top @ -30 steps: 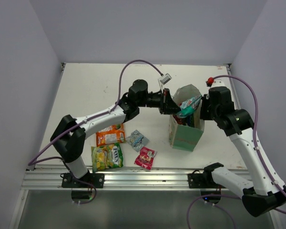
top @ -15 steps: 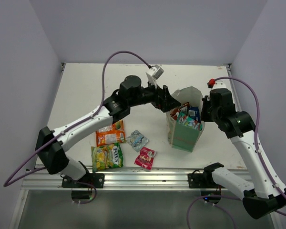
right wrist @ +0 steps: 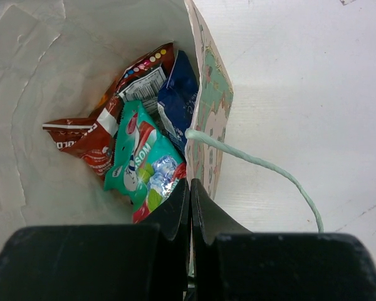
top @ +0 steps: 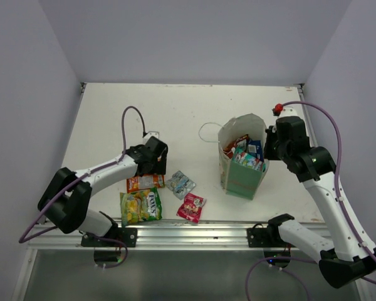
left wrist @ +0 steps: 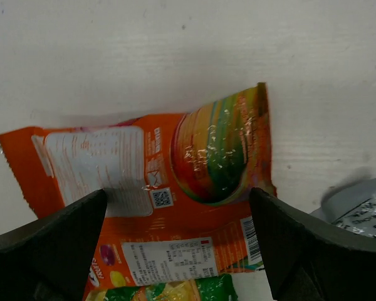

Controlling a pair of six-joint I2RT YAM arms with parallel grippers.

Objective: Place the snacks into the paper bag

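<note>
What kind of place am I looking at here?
Probably a robotics lab test cell: the left arm and right arm are bolted to a metal rail at a white table, enclosed by plain walls.

Four snacks (top: 180,184) lie left of the paper bag (top: 241,180) — more packets (top: 245,152) inside.

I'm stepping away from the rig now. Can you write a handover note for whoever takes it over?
Grippers: the left gripper is open over the orange packet on the table, holding nothing. The right gripper is shut on the rim of the upright paper bag.
Done: red packet, green packet and blue packet lie in the bag.
Left: orange packet, yellow-green packet, silvery packet, pink packet, all on the table.
</note>
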